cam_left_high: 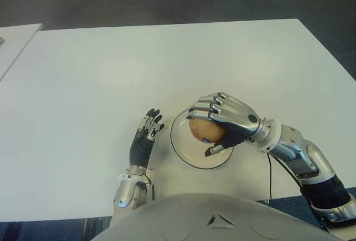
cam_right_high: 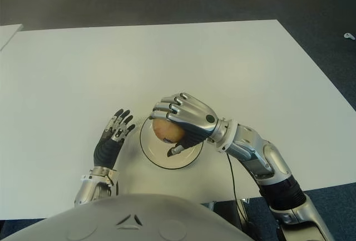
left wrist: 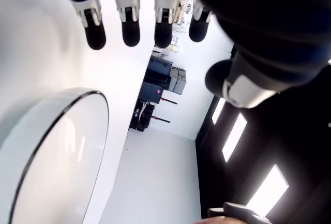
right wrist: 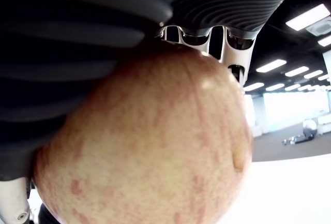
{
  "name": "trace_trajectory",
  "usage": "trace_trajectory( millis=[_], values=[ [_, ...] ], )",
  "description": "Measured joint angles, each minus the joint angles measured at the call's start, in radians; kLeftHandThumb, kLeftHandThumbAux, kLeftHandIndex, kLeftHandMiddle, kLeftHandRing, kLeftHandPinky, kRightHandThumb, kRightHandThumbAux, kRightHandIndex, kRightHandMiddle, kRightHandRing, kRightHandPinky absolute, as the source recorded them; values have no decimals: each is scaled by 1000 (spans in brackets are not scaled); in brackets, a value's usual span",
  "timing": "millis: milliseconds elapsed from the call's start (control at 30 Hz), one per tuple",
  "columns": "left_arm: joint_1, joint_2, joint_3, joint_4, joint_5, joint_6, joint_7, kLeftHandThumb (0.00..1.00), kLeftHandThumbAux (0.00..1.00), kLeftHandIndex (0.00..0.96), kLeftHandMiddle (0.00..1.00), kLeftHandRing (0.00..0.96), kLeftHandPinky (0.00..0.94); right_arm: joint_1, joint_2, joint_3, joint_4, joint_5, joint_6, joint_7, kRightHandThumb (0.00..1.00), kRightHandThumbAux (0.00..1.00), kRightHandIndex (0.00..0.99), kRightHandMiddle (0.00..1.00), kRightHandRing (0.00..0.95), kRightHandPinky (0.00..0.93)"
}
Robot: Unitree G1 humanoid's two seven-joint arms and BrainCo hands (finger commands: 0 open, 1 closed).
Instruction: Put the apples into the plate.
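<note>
- Right hand (cam_left_high: 222,119) over the plate (cam_left_high: 186,153); fingers curled around one apple (cam_left_high: 204,130), thumb under it; grasp confirmed in right wrist view, apple against the palm
- Cannot tell whether the apple touches the plate
- Left hand (cam_left_high: 144,138) just left of the plate on the white table (cam_left_high: 111,74); fingers extended, holding nothing
</note>
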Motion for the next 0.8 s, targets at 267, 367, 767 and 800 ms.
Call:
trace_trajectory(
  millis=[267, 367, 767, 800],
  values=[
    [-2, 0, 11, 5, 8, 0, 0, 203, 530, 113, 111, 107, 148, -7, 8, 10, 33, -11, -14, 15, 714, 714, 442, 820, 807, 802],
    [-4, -1, 11, 5, 9, 0, 0, 202, 540, 111, 109, 105, 142, -16, 9, 13, 48, -16, -19, 18, 714, 714, 443, 812, 801, 803],
    [-12, -1, 13, 16, 9, -3, 0, 199, 533, 114, 113, 113, 152, -20, 42, 44, 102, -44, -27, 18, 712, 715, 442, 806, 795, 790],
    [-12, 0, 13, 16, 9, -3, 0, 200, 533, 114, 113, 113, 151, -20, 45, 44, 103, -44, -27, 18, 712, 715, 442, 806, 794, 788]
  ],
)
